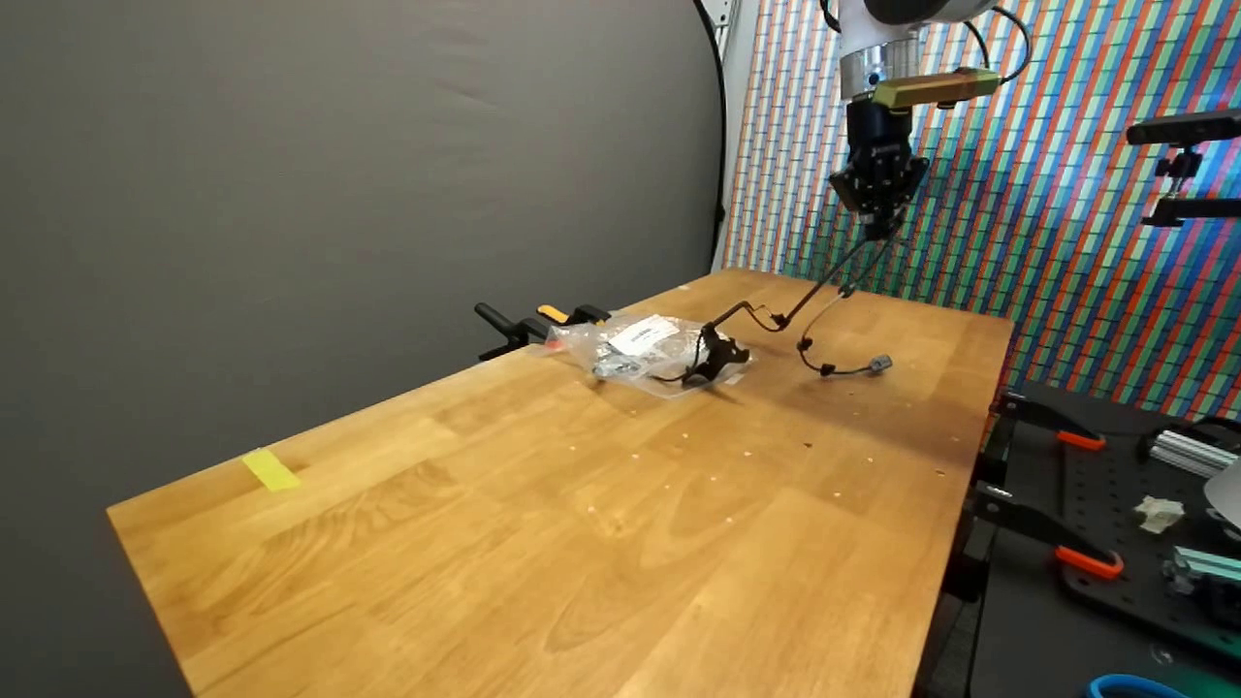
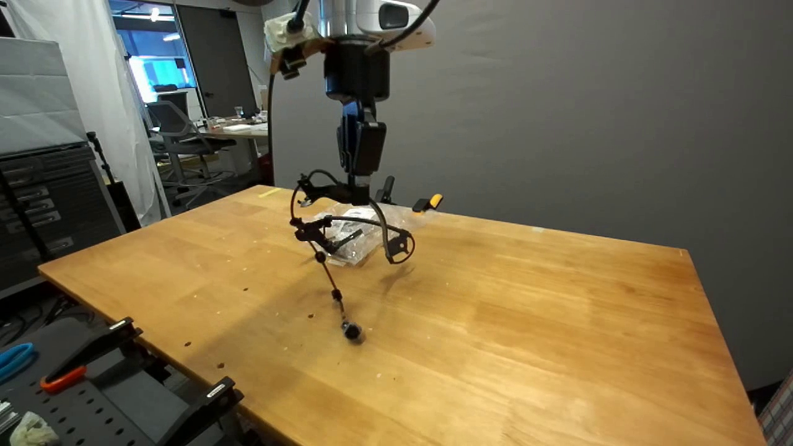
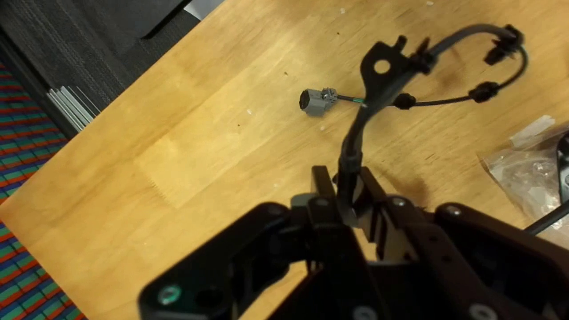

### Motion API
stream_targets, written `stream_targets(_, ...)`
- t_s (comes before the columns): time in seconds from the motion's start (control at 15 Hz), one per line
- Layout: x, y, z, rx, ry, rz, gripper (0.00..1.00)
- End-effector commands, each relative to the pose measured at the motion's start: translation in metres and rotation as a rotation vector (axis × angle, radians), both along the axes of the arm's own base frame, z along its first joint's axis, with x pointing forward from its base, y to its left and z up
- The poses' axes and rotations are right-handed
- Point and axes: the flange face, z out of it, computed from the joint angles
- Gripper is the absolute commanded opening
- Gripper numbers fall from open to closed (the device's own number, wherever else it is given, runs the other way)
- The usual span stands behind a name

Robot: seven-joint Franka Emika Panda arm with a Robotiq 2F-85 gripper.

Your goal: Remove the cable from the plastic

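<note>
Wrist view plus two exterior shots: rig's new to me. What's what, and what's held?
It's a white robot arm ending in a black two-fingered gripper. Both exterior views come from cameras standing off the robot; the wrist view looks down from the wrist. The gripper is closed on a thin black cable with a boxy grey connector at one end. On the light-brown wooden table lie a yellow tape strip and a clear, wrinkled plastic bag bearing a white label.
</note>
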Motion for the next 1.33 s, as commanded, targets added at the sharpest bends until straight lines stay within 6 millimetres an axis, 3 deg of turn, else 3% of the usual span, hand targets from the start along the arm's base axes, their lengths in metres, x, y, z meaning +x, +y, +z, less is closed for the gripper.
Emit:
stream_targets(0.0,0.003,-0.009,0.002,-0.017,-0.033,-0.013,0.51)
stream_targets(0.4,0.02,0.024,0.041,0.005,-0.081,-0.079,0.98)
stream_targets(0.6,0.039,0.055,0.063,0.134,-0.192,-0.137,1.0)
stream_targets(0.8,0.057,0.081,0.07,0.221,-0.284,-0.191,1.0)
stream_targets(1.07,0.076,0.094,0.047,0.267,-0.369,-0.293,1.0)
stream_targets(1.27,0.086,0.097,0.017,0.298,-0.355,-0.369,1.0)
